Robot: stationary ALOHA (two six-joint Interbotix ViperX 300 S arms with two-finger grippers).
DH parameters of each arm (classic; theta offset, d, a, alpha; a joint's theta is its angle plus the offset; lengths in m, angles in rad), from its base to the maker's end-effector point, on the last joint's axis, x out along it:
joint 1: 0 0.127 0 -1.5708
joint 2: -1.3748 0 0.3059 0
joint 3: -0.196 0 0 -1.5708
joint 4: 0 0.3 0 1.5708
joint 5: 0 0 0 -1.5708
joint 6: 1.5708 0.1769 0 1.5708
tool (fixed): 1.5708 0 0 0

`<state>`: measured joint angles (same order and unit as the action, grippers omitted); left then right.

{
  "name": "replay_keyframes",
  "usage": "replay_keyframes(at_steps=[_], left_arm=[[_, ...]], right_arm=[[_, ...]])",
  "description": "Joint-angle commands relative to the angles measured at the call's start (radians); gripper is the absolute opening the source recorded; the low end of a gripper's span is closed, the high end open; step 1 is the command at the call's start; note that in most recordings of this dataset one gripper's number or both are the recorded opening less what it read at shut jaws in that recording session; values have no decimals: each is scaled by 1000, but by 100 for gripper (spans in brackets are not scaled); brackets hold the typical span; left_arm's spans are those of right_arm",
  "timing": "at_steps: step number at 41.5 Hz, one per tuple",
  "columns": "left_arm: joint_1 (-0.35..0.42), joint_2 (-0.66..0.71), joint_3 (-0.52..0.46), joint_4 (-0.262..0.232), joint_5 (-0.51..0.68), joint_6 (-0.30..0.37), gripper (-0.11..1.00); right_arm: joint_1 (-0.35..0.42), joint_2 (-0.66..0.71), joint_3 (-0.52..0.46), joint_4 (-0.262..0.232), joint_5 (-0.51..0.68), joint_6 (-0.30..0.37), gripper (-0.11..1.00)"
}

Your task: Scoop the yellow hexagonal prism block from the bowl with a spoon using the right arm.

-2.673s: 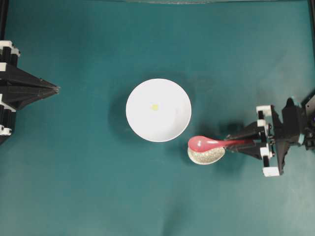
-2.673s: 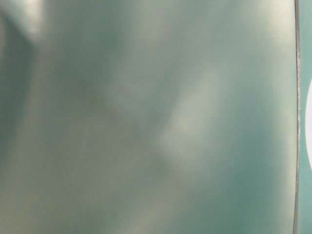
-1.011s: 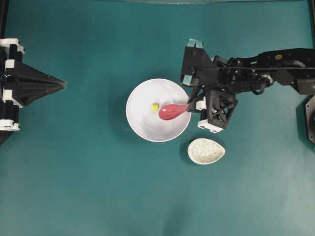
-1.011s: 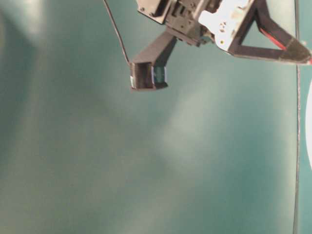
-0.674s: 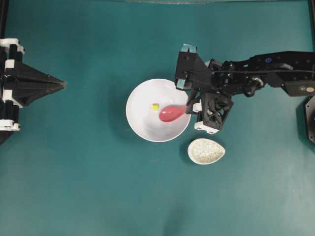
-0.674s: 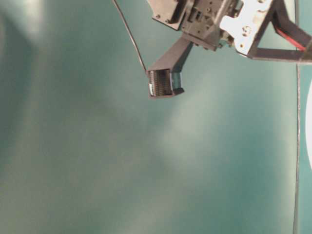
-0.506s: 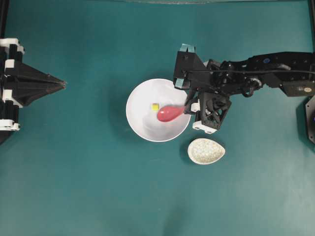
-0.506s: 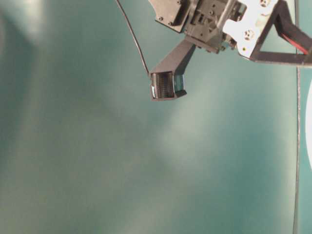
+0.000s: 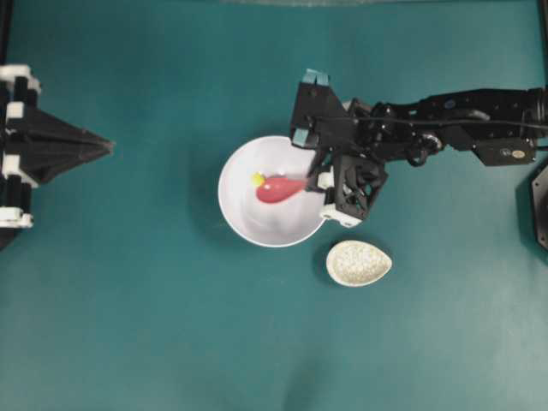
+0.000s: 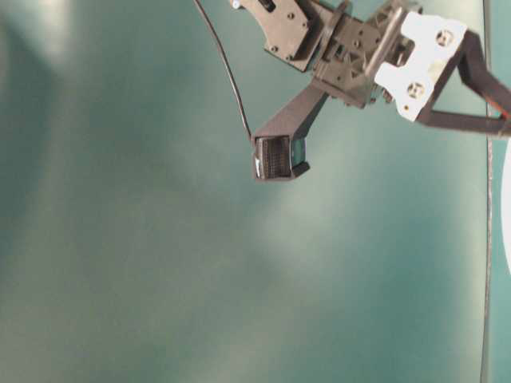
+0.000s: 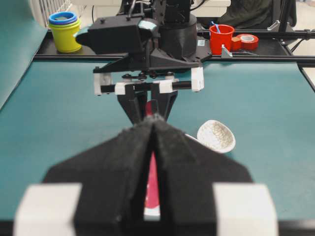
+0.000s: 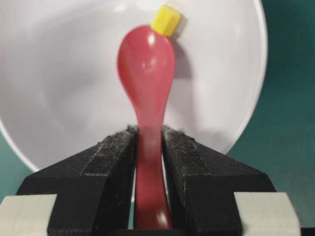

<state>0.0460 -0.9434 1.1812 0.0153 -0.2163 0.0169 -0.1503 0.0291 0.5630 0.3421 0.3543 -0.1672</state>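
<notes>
The white bowl point(image 9: 244, 214) sits mid-table. My right gripper point(image 9: 318, 181) is at the bowl's right rim, shut on the handle of the pink-red spoon point(image 9: 276, 190). The scoop reaches left into the bowl. In the right wrist view the gripper point(image 12: 149, 130) clamps the spoon point(image 12: 146, 64) over the bowl point(image 12: 64, 88). The yellow block point(image 12: 166, 19) touches the scoop's far tip, slightly to its right. From overhead the block point(image 9: 257, 179) lies at the scoop's upper-left end. My left gripper point(image 9: 107, 145) is shut and empty at the far left.
A speckled egg-shaped dish point(image 9: 359, 263) stands just below-right of the bowl, also in the left wrist view point(image 11: 216, 136). Beyond the table's far edge are stacked yellow cups point(image 11: 64, 32), a red cup point(image 11: 220, 38) and tape point(image 11: 246, 42). The right arm point(image 10: 359, 48) fills the table-level view's top.
The right gripper has carried the spoon from the speckled dish into the bowl and swept it left. The yellow block has been pushed left and slightly up. The left arm is still.
</notes>
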Motion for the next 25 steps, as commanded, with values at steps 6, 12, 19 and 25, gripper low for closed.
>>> replay_keyframes(at_steps=[6,12,19,25], left_arm=[[2,3,-12,3,-11,-2,0],[2,3,-12,3,-11,-3,0],[2,2,-14,3,-12,-5,0],[2,2,-14,3,-11,-6,0]], right_arm=[[-28,-14,-28,0,-38,-3,24],[-44,-15,-29,0,-57,-3,24],[-48,-15,-31,0,-77,-3,23],[-48,-15,-31,0,-74,-2,23]])
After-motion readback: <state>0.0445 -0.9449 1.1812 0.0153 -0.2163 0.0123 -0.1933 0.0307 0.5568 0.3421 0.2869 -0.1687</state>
